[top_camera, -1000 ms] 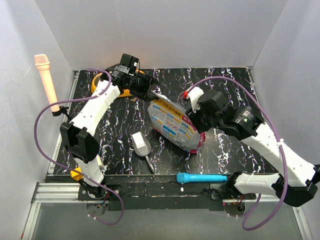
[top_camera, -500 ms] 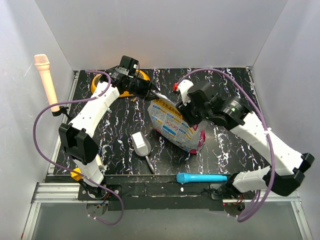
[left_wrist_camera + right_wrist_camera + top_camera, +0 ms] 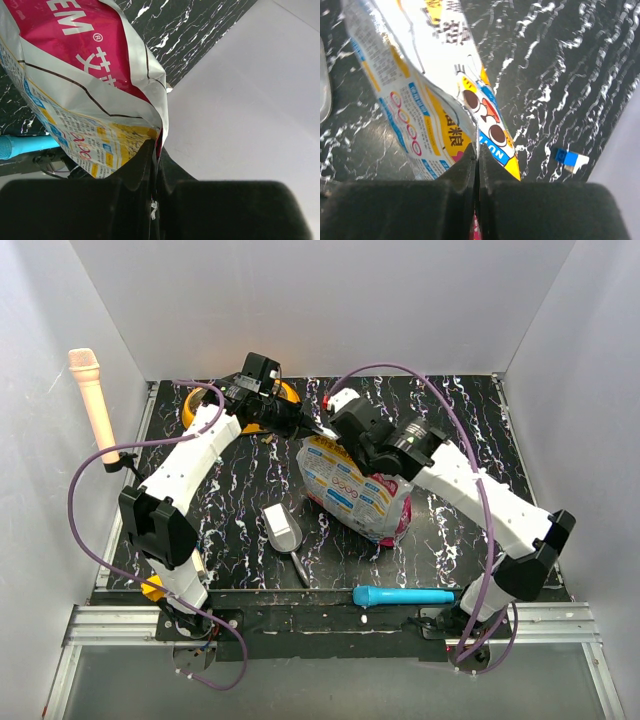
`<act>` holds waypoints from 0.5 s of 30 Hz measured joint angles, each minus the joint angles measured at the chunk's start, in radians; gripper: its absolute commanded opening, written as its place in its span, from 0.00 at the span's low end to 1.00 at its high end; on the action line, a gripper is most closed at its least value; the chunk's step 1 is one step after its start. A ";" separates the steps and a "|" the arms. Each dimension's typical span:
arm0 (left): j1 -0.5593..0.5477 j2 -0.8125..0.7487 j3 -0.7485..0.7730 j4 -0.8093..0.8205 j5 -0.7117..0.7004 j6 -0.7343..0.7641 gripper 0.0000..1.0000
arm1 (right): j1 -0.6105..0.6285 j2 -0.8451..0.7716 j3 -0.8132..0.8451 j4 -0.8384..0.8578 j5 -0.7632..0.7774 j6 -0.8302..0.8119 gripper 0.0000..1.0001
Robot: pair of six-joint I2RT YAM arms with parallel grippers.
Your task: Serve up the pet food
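Once swung in from the right, right gripper (image 3: 476,152) now pinched shut on the pouch (image 3: 350,492) top edge. Left gripper (image 3: 155,152) likewise clamped on that rim, wide a second ago. No pet food in sight, presumably still inside. Looks set for pulling open.

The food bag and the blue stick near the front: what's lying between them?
Nothing. In the top view, only bare black table with white streaks lies between the bag and the blue stick.
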 measured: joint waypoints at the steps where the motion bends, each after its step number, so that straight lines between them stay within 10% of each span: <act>1: -0.001 0.000 0.000 0.000 -0.001 -0.001 0.00 | 0.011 0.009 0.003 -0.006 0.045 0.030 0.01; 8: -0.004 0.000 -0.011 0.025 -0.007 -0.016 0.00 | 0.035 0.148 0.196 -0.220 0.217 0.473 0.01; 15: -0.010 -0.010 -0.019 0.031 -0.003 -0.024 0.00 | 0.040 0.035 0.062 -0.104 0.145 0.388 0.02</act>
